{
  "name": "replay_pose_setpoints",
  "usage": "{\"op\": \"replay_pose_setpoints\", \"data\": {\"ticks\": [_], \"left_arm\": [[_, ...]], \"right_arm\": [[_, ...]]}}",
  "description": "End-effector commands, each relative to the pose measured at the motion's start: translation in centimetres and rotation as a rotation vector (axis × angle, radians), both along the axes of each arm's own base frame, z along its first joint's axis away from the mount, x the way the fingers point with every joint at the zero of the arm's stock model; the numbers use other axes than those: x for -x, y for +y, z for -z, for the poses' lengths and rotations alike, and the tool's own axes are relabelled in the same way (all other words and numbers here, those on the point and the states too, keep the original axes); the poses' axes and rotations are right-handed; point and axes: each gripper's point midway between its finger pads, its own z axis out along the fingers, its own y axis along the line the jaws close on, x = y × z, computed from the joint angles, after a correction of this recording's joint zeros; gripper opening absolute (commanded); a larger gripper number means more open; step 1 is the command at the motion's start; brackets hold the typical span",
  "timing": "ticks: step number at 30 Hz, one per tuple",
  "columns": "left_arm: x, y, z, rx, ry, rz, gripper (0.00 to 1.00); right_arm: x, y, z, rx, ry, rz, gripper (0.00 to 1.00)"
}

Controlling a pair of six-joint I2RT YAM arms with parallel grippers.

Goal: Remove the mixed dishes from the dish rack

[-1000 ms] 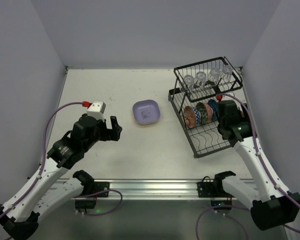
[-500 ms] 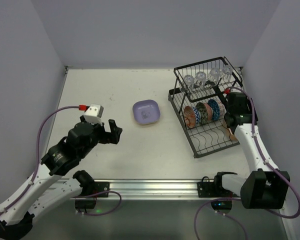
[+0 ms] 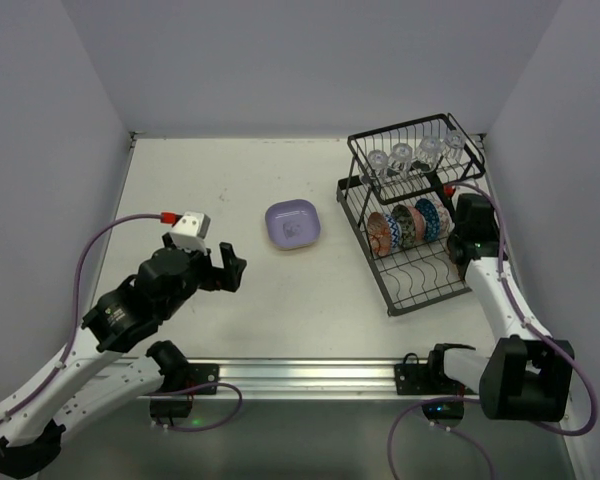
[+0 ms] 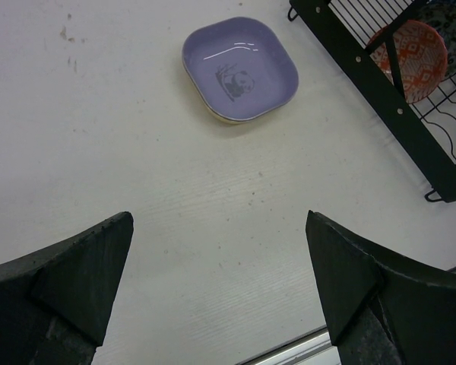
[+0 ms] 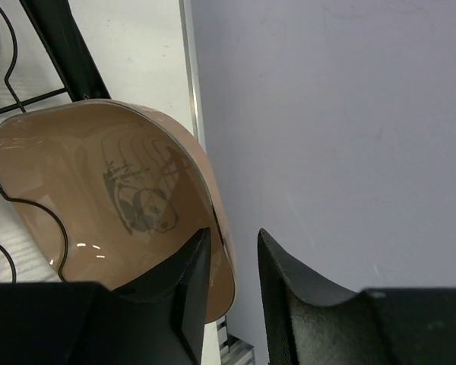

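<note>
The black wire dish rack [image 3: 410,285] stands at the right. Its upper basket holds several clear glass cups [image 3: 402,158]. Its lower tray holds upright patterned bowls, a pink-red bowl [image 3: 380,232] and a blue one [image 3: 428,215]. A lavender plate [image 3: 293,224] lies flat on the table. My right gripper [image 3: 459,256] is at the rack's right side. In the right wrist view its narrowly open jaws [image 5: 234,234] straddle the rim of a tan-brown panda plate [image 5: 99,190], with the outer finger apart from it. My left gripper [image 3: 225,265] is open and empty over bare table.
The right wall is close behind the tan plate [image 5: 327,114]. In the left wrist view the lavender plate [image 4: 239,68] lies ahead, with the rack's frame [image 4: 380,84] and the pink-red bowl [image 4: 414,49] at the right. A metal rail runs along the near edge [image 3: 310,370].
My right arm has swung from in front of the rack to its right side, and the gripper now sits at the tan plate. My left arm has shifted only slightly.
</note>
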Motion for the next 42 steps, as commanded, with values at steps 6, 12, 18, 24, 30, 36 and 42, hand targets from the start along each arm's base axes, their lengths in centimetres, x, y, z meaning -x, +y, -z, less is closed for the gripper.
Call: {"op": "replay_pose_setpoints", "data": {"ticks": [6,12,18,24,30,36,42], "left_arm": [[-0.1,0.3,-1.2,0.023,-0.027,-0.035,1.0],[-0.1,0.4,-1.2,0.025,-0.029,-0.04,1.0],[-0.1,0.6,-1.2,0.026,-0.029,-0.054,1.0],[-0.2,0.7,-1.1,0.022,-0.026,-0.06,1.0],[-0.3,0.6,-0.9,0.015,-0.02,-0.06,1.0],[-0.3,0.6,-0.8,0.009,-0.018,-0.061,1.0],[-0.3,0.6,-0.8,0.007,-0.016,-0.062,1.0]], "right_arm": [[-0.9,-0.8,-0.5,0.06,-0.039,0.011,0.33],[-0.8,-1.1,0.4,0.063,-0.032,0.044,0.27],[-0.6,-1.3,0.6,0.064,-0.028,0.064,0.22],[-0.6,-1.4,0.7,0.068,-0.018,0.081,0.12],[-0.7,-2.0,-0.1,0.108,-0.035,0.107,0.0],[-0.9,-2.3,-1.1,0.156,-0.053,0.122,0.0],[-1.2,-2.2,-2.8,0.207,-0.114,0.133,0.0]]}}
